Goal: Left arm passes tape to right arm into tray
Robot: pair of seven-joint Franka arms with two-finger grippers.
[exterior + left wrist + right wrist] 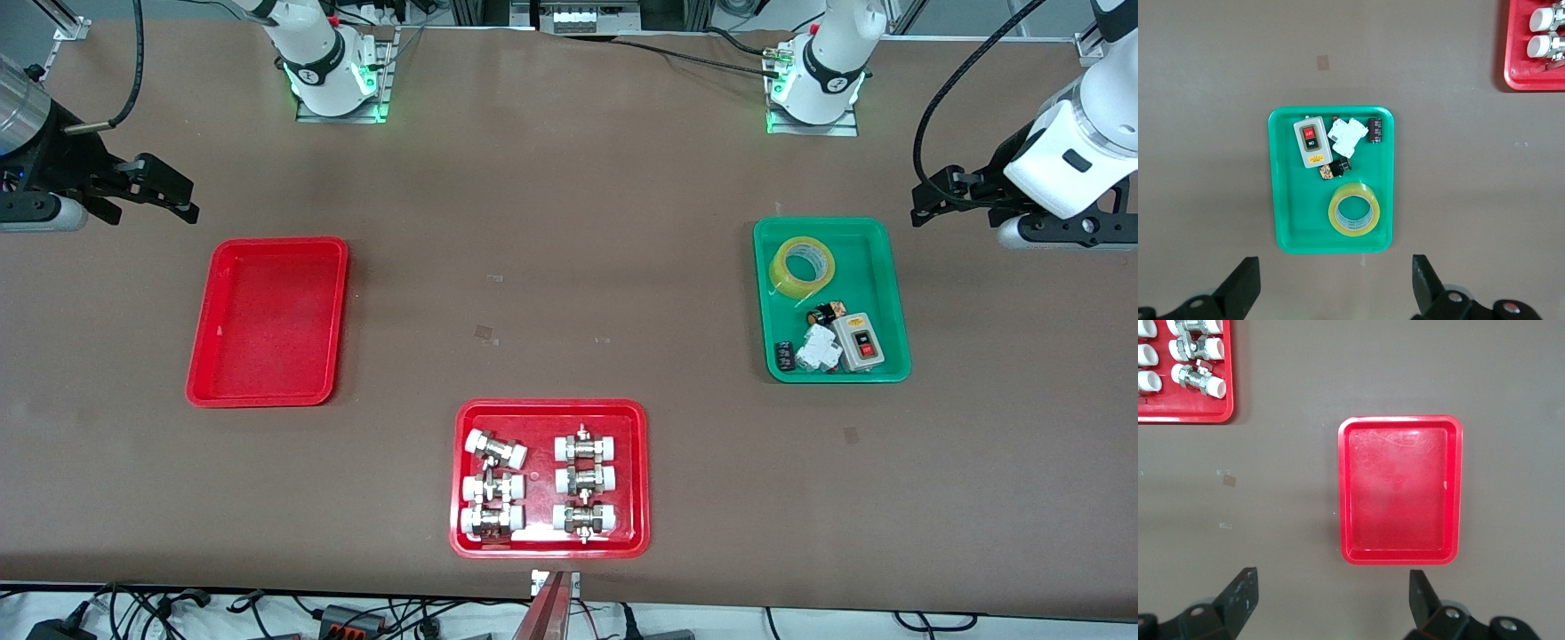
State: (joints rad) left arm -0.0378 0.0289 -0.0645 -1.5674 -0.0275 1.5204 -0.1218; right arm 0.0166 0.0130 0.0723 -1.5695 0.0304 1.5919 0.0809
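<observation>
The yellow tape roll (786, 277) lies flat in the green tray (876, 267), at the tray's end nearest the robot bases. It also shows in the left wrist view (1336, 217). My left gripper (933, 200) is open and empty, up over bare table beside the green tray toward the left arm's end; in its wrist view (1335, 267) the fingers stand wide apart. The plain red tray (267, 320) is empty and shows in the right wrist view (1399, 490). My right gripper (169, 191) (1333, 580) is open and empty, up over bare table near that tray.
The green tray (1288, 200) also holds a grey switch box (859, 342), a white breaker (820, 348) and small dark parts. A red tray with several metal fittings (549, 407) sits near the front edge of the table.
</observation>
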